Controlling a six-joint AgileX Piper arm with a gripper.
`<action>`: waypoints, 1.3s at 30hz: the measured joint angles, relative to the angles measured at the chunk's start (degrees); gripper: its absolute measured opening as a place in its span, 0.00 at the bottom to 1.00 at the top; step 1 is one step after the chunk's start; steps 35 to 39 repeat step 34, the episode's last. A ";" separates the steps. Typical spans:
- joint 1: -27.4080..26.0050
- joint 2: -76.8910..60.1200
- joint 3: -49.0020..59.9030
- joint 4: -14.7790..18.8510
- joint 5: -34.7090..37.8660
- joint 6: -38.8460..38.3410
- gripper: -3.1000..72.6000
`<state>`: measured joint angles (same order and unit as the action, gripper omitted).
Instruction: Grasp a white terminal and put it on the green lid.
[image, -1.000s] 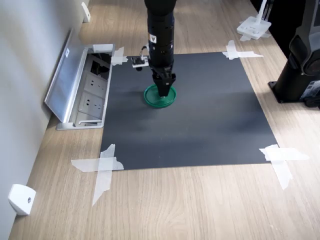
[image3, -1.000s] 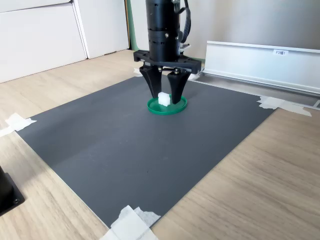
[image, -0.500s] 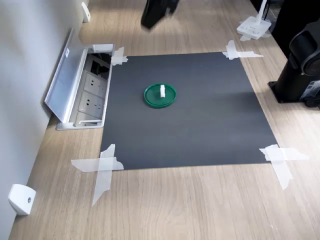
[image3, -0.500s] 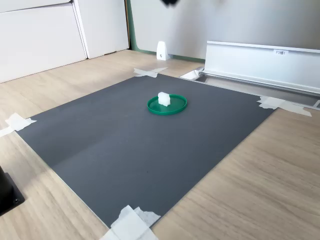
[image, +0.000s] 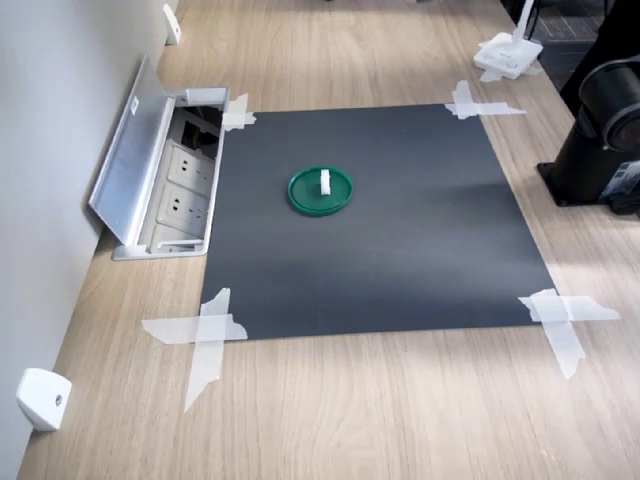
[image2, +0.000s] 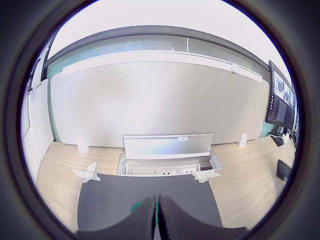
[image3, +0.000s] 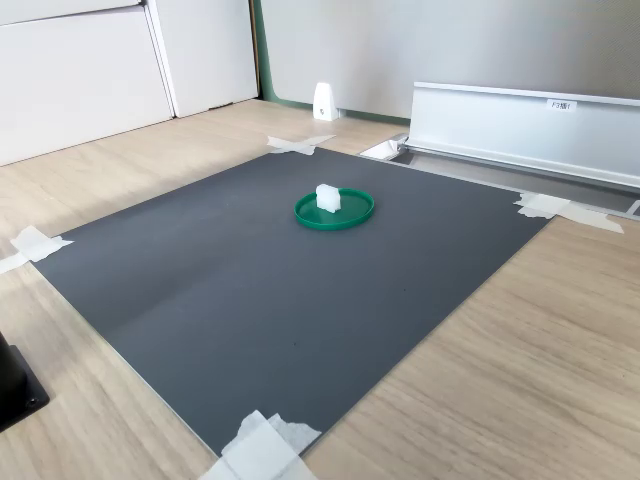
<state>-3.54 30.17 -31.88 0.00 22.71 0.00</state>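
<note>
In the wrist view the end effector (image2: 156, 220) shows only as two dark fingers (image2: 146, 217) pressed close and cut off by the picture's edge. They cover most of the green lid (image2: 136, 206), leaving a sliver, and the white terminal is hidden entirely. Both exterior views leave the end effector out of the picture. In the first exterior view a black base (image: 598, 150) (whatever it belongs to) runs off the right edge, and the terminal (image: 325, 181) is too small for detail.
</note>
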 joint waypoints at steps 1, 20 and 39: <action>0.00 -2.04 2.48 0.68 -0.93 0.00 0.03; 0.00 -25.73 26.47 2.26 -7.68 0.46 0.03; 0.00 -26.56 27.85 2.32 -7.81 0.46 0.03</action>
